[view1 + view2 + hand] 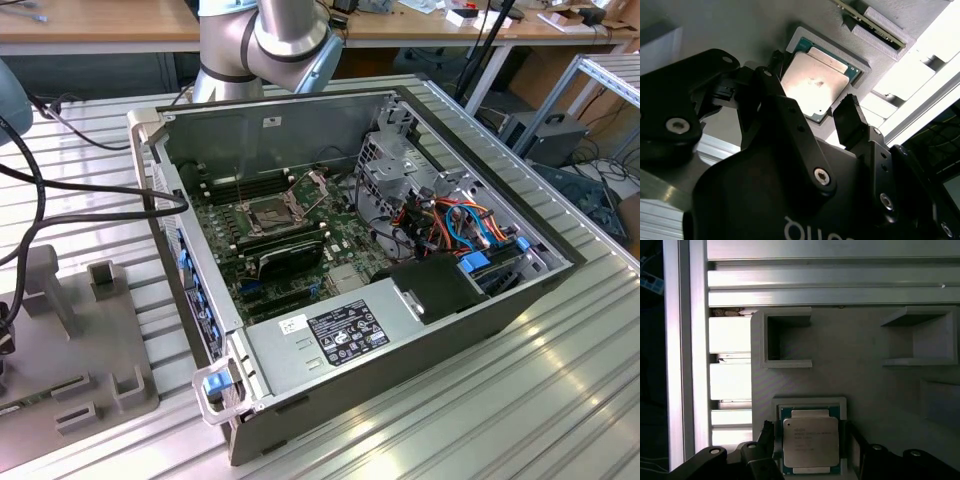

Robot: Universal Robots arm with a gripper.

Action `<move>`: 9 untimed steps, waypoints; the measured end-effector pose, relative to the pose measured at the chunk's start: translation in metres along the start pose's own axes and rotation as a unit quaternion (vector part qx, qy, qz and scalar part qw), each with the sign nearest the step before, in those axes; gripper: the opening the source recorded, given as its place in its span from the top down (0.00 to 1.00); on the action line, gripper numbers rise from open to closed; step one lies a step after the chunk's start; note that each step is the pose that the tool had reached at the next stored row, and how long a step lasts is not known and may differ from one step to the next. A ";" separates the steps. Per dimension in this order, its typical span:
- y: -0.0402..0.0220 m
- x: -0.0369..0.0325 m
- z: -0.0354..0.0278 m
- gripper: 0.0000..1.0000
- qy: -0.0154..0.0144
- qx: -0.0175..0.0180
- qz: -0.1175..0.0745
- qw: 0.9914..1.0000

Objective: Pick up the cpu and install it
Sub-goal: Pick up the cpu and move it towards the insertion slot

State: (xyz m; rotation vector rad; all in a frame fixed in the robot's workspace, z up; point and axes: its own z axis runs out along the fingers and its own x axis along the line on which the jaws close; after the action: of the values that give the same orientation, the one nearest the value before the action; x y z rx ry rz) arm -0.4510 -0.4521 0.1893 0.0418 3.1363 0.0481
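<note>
So the cpu point(811, 446) is sitting flat in its square pocket point(809, 402) near the edge of the grey holder plate point(860, 375). The gripper point(810, 432) hangs right over it with its fingers point(768, 436) spread wide, one on each side of the chip, not clamping it. Further in, the plate has two open-sided frames point(759, 340) and a slot holding a thin board point(871, 20), while the exterior view has the opened computer case point(400, 350) on the slatted table point(560, 400), dark socket point(272, 212) and black card point(290, 262) inside.
</note>
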 end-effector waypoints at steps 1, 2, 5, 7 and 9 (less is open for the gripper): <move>0.0000 0.0000 0.0000 0.33 0.000 0.000 0.000 1.000; 0.0000 0.0000 0.0000 0.33 0.000 0.000 0.000 1.000; 0.0000 0.0000 0.0000 0.34 0.000 0.000 0.000 1.000; 0.0000 0.0000 0.0000 0.41 0.000 0.000 0.000 1.000; 0.0000 0.0001 0.0000 0.41 0.000 0.000 0.000 1.000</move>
State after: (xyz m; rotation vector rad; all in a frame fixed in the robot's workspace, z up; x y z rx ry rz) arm -0.4510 -0.4521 0.1893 0.0417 3.1363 0.0480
